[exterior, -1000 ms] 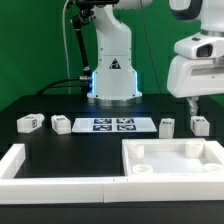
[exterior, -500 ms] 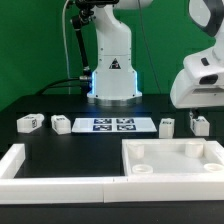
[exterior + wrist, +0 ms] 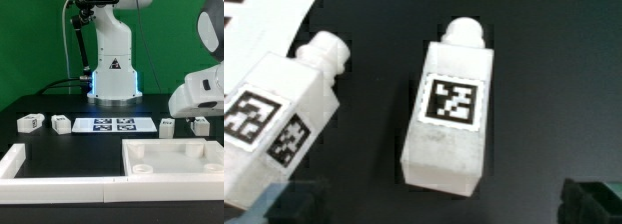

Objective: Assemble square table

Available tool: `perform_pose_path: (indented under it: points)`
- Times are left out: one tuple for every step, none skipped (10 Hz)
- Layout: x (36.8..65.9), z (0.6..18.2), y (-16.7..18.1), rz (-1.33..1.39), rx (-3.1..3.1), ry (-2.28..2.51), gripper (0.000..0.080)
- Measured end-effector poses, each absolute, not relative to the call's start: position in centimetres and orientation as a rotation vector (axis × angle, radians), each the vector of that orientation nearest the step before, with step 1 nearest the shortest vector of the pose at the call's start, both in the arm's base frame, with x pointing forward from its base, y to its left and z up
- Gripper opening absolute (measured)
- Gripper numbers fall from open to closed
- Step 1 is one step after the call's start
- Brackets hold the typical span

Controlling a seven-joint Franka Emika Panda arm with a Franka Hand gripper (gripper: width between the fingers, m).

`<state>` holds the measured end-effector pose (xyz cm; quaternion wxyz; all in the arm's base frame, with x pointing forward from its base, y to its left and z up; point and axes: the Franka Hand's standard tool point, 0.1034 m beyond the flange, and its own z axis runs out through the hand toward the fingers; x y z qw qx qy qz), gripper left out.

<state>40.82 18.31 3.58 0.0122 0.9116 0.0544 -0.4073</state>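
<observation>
**Tabletop.** One counted. The square white tabletop (image 3: pixel 170 158) lies flat on the black desk (image 3: pixel 90 150), at the near edge toward the exterior view's right, with its raised rim up. Four round bosses show inside it. No leg is fitted to it.

**Legs.** Four counted, all loose on the desk, in a row with the marker board (image 3: pixel 107 124).
- At the exterior view's left of the board lie the outer left leg (image 3: pixel 30 122) and the inner left leg (image 3: pixel 61 125).
- At its right lie the inner right leg (image 3: pixel 167 126) and the outer right leg (image 3: pixel 200 125).
- All four are well apart from the tabletop.

**Marker board.** One counted. It carries four tags and lies flat in front of the arm's base (image 3: pixel 112 70).

**Wall bars.** Low white wall bars (image 3: pixel 55 185) run along the near edge and up the exterior view's left side. The number of pieces cannot be told.

**Gripper.** One. The gripper (image 3: pixel 441 200) is released, with its jaws wide apart, and it grasps nothing. In the exterior view the arm's white wrist housing (image 3: pixel 205 90) hangs over the right-hand pair of legs.

**Wrist view.** Two legs show, side by side and not touching.
- The whole leg (image 3: pixel 452 115) shows one tag on its upper face and a round peg at one end.
- The cropped leg (image 3: pixel 287 105) shows two tags and is cut by the frame edge.

Both lie on the desk. The dark, blurred fingertips (image 3: pixel 598 198) sit at the picture's corners.
</observation>
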Motion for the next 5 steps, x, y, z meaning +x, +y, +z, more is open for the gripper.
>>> perform_pose_path:
  points:
    - [40.8, 3.5, 18.3, -1.271, 2.841, 0.169, 0.0649]
    - [40.6, 3.4, 18.3, -1.275, 2.838, 0.169, 0.0649]
    - [39.2, 2.6, 18.6, -1.303, 2.82, 0.106, 0.0649]
    - [37.7, 1.7, 18.8, -1.332, 2.801, 0.109, 0.0649]
    - [37.0, 1.5, 18.8, -1.342, 2.793, 0.116, 0.0649]
